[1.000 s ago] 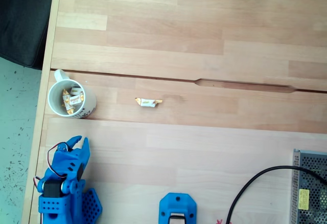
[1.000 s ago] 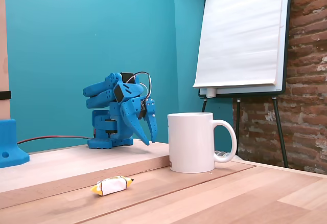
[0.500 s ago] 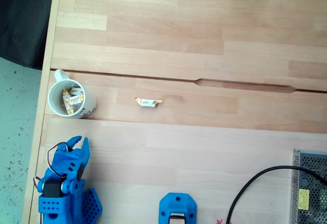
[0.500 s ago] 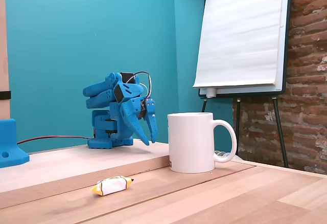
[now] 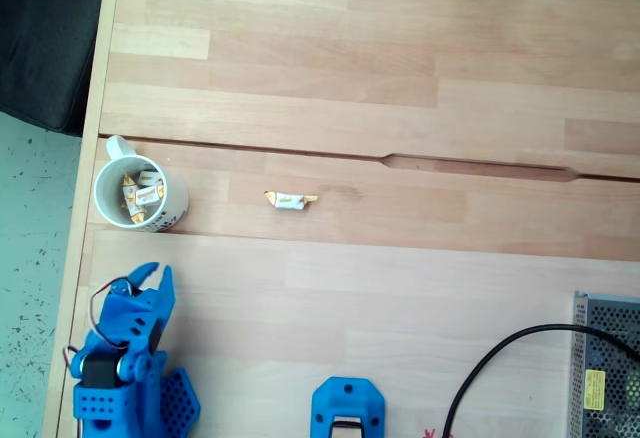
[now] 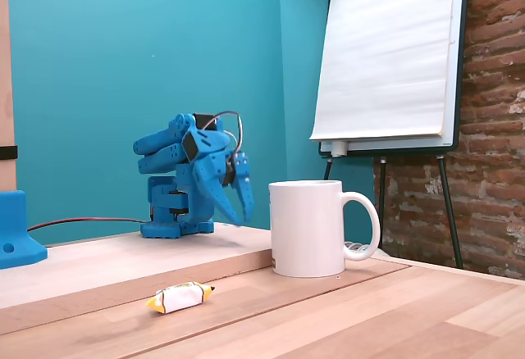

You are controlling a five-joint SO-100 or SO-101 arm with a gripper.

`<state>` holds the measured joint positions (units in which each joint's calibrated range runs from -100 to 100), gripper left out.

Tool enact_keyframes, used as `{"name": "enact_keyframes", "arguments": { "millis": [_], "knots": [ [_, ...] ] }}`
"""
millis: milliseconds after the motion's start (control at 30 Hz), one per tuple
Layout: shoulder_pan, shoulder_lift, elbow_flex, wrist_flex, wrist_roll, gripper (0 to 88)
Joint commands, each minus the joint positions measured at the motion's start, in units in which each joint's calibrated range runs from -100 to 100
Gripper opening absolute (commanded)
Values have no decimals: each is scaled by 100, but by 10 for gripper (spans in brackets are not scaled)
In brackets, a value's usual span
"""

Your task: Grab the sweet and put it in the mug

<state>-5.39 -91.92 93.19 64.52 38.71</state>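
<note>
the blue pincer (image 6: 239, 208) hangs folded by its base at the far end in a fixed view, fingers a little apart and holding nothing; it has lifted slightly since a moment ago and looks blurred. from above, in a fixed view, the mug (image 5: 139, 196) shows wrapped sweets inside, hidden from the side. the sweet (image 5: 290, 199) lies on the wooden table (image 5: 400, 78), right of the mug and well apart. a flip chart (image 6: 385, 56) stands before teal and brick walls.
</note>
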Motion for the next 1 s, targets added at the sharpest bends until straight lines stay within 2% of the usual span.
{"name": "enact_keyframes", "arguments": {
  "millis": [0, 233, 433, 967],
  "knots": [
    [38, 293, -1397, -65, -332, 55],
    [74, 2014, -3940, -57, -1451, 56],
    [677, 3744, -4635, -65, -2085, 57],
    [1846, 8193, -6669, -81, -2291, 57]
  ]
}}
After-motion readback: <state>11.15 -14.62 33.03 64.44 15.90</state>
